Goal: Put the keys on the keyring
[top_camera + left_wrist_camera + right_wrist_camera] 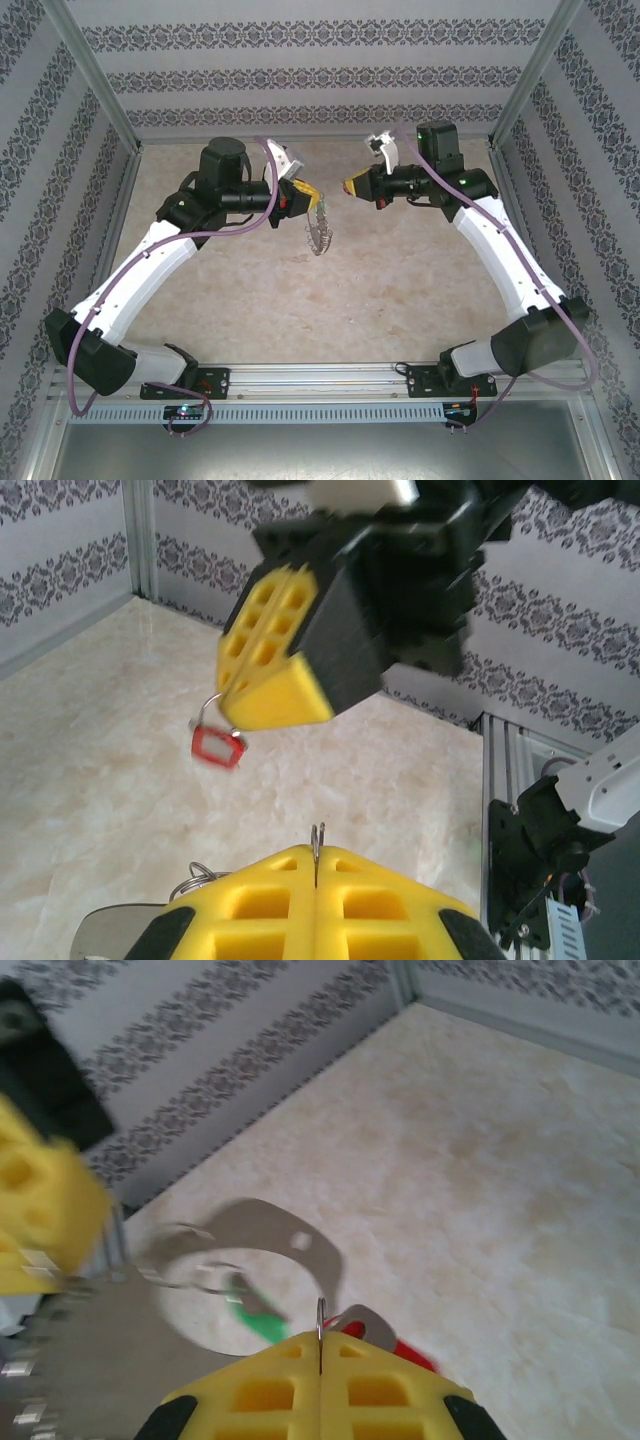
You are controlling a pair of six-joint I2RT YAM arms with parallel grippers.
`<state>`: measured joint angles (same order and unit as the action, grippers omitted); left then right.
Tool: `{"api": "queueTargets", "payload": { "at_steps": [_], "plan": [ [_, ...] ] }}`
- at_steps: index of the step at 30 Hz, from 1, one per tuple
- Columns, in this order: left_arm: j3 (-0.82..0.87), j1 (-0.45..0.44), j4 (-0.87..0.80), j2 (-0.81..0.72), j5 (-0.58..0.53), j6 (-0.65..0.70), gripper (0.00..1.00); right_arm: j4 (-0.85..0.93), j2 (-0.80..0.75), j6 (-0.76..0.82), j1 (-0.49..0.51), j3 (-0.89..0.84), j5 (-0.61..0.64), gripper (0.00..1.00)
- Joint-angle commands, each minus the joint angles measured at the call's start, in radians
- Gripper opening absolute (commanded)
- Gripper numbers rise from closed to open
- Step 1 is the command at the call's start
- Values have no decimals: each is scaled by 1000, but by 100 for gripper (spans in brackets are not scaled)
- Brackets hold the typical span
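Left gripper (pixel 307 197): raised above the marble-patterned table (pixel 400 290), at about 12 o'clock from the table's middle in the top view. Its tips pointed toward 3 o'clock.
Left jaws: together. In its wrist view the left gripper (pixel 316 885) had its yellow fingers pressed flat on a thin metal ring that stuck up from the seam.
Keyring (pixel 321 238): off the table, hanging at 6 o'clock from the left fingertips as a small silvery cluster. In the right wrist view its grey loop (pixel 285 1235) curved across the middle, blurred, with small rings along its edge and a green tag (pixel 257 1317) at the loop's 6 o'clock.
Right gripper (pixel 350 185): at 3 o'clock of the left gripper and near it, tips pointing toward 9 o'clock — the two faced each other with a gap between.
Right jaws: together. In the right wrist view a thin metal edge was pinched in the seam of the right gripper (pixel 320 1370).
Key (pixel 362 1327): held off the table at the right fingertips, its silver head just beside the seam at 1 o'clock.
Red tag (pixel 412 1357): peeking out at 3 o'clock of the key head. In the left wrist view it hung on a wire loop at 7 o'clock below the right gripper (pixel 250 692) — red tag (pixel 218 747) apart from the left fingers.
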<state>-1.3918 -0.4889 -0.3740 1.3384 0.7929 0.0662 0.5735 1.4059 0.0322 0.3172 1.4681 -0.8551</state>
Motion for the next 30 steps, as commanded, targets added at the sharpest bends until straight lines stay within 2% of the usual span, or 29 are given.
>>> {"api": "queueTargets", "payload": {
  "at_steps": [1, 10, 30],
  "plan": [
    [-67, 10, -60, -10, 6, 78, 0, -8, -57, -17, 40, 59, -73, 0],
    [-98, 10, -99, -12, 57, 106, 0, -2, -118, -31, 90, 64, -70, 0],
    [-94, 7, -24, -33, 155, 19, 0, 51, -125, 25, 128, 90, -41, 0]
  ]
}}
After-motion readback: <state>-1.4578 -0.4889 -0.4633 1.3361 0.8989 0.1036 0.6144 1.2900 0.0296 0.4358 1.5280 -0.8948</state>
